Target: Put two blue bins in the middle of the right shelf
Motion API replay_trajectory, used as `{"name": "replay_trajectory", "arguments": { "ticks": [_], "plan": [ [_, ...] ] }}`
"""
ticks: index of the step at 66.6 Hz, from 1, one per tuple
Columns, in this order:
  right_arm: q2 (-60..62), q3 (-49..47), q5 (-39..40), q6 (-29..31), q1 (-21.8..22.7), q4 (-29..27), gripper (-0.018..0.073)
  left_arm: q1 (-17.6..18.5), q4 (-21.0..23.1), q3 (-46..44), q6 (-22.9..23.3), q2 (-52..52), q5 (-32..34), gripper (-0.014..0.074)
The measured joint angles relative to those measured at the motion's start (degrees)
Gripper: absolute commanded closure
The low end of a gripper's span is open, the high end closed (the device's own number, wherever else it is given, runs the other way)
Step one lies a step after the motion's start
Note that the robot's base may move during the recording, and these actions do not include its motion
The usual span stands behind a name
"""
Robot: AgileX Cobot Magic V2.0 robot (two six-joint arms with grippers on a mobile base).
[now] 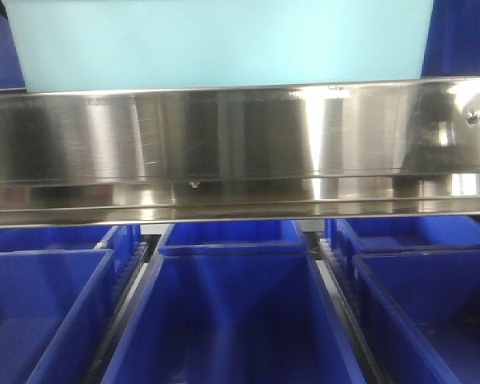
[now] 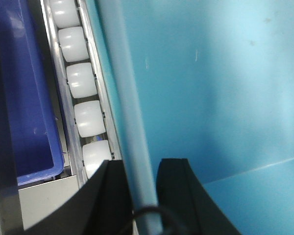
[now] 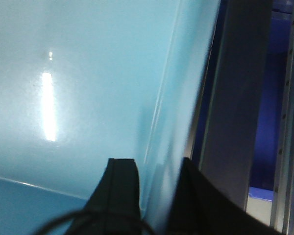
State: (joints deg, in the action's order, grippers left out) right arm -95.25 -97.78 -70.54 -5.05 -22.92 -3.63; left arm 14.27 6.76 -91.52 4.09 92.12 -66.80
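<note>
Light-blue bin [image 1: 216, 40] is held above the steel shelf rail [image 1: 240, 136]. Left tool [image 2: 143, 169] is clamped on its left wall, right tool [image 3: 154, 166] on its right wall. Step judged: placement. Next, level lowering onto the roller track [image 2: 81, 78] is called for, then release.

My right gripper [image 3: 157, 196] pinches the side wall of the pale blue bin [image 3: 63, 98], a grey shelf post [image 3: 235, 98] just beside.

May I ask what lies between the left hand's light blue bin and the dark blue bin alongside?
A row of white rollers, shown in the left wrist view.
</note>
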Motion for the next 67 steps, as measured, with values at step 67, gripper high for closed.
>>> {"name": "replay_trajectory", "arguments": {
  "ticks": [67],
  "plan": [
    [6.83, -14.5, 7.05, -0.57, 0.28, 3.63, 0.0713, -0.1, 1.32, -22.18, 0.69, -1.76, -2.71, 0.0707]
  ]
}}
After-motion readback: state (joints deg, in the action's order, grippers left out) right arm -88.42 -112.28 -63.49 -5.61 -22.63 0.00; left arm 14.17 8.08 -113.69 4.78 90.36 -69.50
